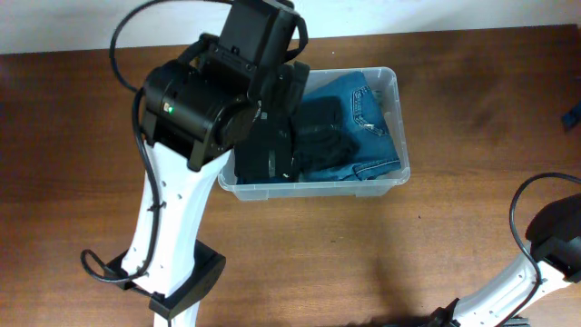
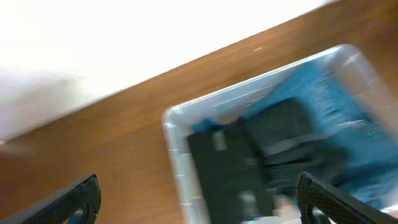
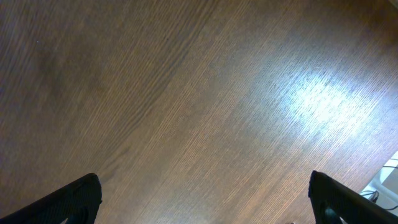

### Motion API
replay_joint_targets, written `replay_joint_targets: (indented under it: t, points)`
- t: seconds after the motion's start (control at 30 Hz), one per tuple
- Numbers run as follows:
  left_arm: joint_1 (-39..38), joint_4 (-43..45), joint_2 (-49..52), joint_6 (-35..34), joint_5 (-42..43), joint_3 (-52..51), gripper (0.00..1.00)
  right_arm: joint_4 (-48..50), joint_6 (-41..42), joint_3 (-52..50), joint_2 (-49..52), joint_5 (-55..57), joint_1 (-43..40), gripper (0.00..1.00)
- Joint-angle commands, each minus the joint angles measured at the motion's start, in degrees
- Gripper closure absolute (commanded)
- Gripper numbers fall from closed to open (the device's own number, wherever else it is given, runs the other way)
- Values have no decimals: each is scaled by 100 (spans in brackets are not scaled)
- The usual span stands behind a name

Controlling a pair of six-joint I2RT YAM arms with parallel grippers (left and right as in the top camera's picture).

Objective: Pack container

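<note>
The clear plastic container [image 1: 397,134] stands at the table's back middle. It holds folded blue jeans [image 1: 368,109] and a dark garment [image 1: 322,136]. The left arm hangs over the container's left end and hides that part in the overhead view. In the blurred left wrist view the container [image 2: 177,162], the dark garment [image 2: 249,155] and the jeans [image 2: 323,99] lie below. My left gripper [image 2: 199,202] is open and empty above the container's back left part. My right gripper [image 3: 202,196] is open and empty over bare wood.
The brown wooden table [image 1: 454,236] surrounds the container. The left arm's base [image 1: 186,286] is clamped at the front edge. The right arm [image 1: 545,245] sits at the front right corner. A pale wall runs behind the table.
</note>
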Motion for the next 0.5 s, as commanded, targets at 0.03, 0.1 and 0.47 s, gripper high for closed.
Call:
replay_joint_targets:
  t: [0.03,0.1,0.47]
  points:
    - [660,-17,42,822,-328,-103,1,4,48,-26,-133,70,-11,2]
    - [1062,-15,42,1058,109,-103,1,4,48,-26,-133,70,-11,1]
    - [2806,1342,-55,1526,2127,-125,1,4,48,-26,-133,70,-11,2]
